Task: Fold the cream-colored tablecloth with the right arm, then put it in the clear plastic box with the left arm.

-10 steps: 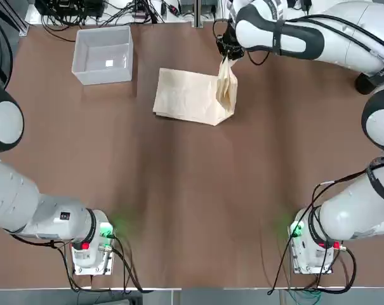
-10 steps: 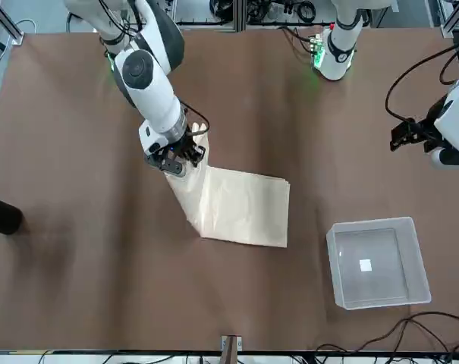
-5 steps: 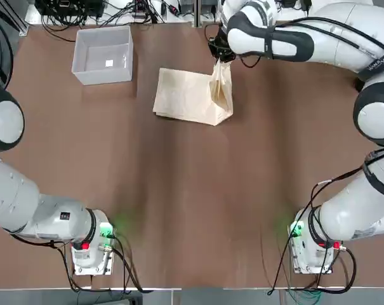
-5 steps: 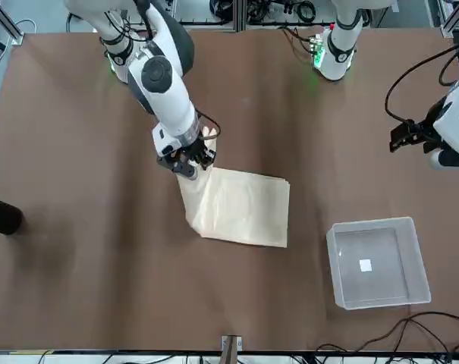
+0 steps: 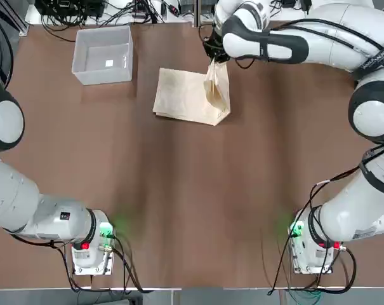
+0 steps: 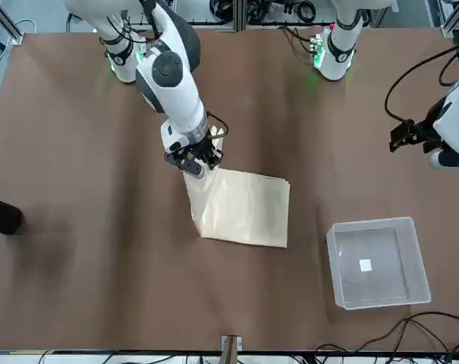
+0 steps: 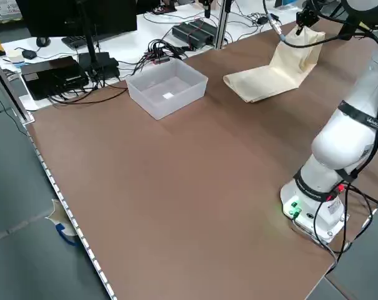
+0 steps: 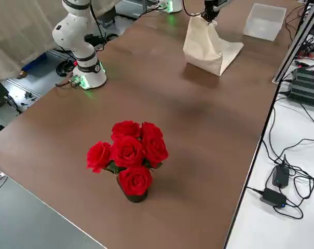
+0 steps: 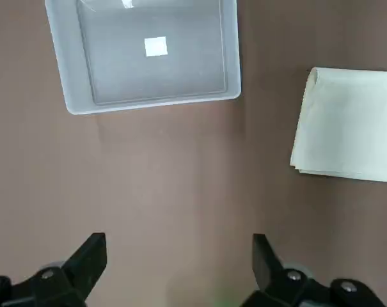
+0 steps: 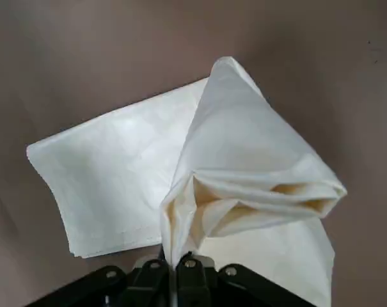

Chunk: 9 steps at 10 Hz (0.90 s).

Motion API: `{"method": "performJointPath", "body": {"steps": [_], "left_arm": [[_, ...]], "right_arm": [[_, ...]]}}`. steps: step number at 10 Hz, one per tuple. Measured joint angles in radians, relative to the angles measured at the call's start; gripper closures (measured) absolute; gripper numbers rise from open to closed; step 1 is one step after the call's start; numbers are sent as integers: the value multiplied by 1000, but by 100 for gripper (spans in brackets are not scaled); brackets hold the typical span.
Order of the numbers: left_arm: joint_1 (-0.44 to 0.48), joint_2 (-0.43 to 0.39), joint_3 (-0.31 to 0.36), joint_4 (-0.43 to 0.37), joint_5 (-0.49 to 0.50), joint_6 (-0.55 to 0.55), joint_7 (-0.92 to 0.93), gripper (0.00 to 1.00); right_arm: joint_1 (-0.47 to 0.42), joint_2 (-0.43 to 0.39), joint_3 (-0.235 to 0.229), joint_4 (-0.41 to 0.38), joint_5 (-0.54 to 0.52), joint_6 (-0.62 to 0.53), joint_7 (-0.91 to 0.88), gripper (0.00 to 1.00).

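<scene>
The right gripper (image 6: 196,161) is clamped tight on one end of the cream-colored tablecloth (image 6: 244,206), pinching a bunched corner between its fingers and holding it up off the table (image 6: 77,250). In the right wrist view the fabric (image 10: 199,192) hangs straight from the closed fingertips, opening into a hollow, peaked fold, with the rest of the cloth spread flat beneath it. So the cloth is half lifted: the raised end hangs directly under the gripper, and the other end lies flat on the brown surface, stretching away from the gripper toward the clear plastic box (image 6: 377,262).

From overhead, the right arm (image 5: 293,41) reaches across the far side of the table, its gripper (image 5: 212,52) poised over the cloth's own right-hand end, and the lifted flap (image 5: 217,89) leans in over the flat part. The box (image 5: 104,54) stands upright on the robot's left of the cloth, near it but apart, a strip of bare table between them; a small white sticker (image 5: 110,63) shows on its floor.

The left gripper (image 9: 180,268) hangs high with its fingers spread wide, holding nothing. Its wrist camera looks down on the box (image 9: 142,57) and the near edge of the cloth (image 9: 347,125), both well below it. A bunch of red roses (image 8: 128,155) stands at the robot's right edge of the table, well apart from everything else.
</scene>
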Motion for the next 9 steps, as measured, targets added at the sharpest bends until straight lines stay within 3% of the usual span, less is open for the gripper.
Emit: {"method": "performJointPath", "body": {"steps": [9], "left_arm": [[0, 0, 0, 0, 0, 0, 0, 0]], "right_arm": [[57, 98, 20, 94, -96, 1, 163, 96]]}}
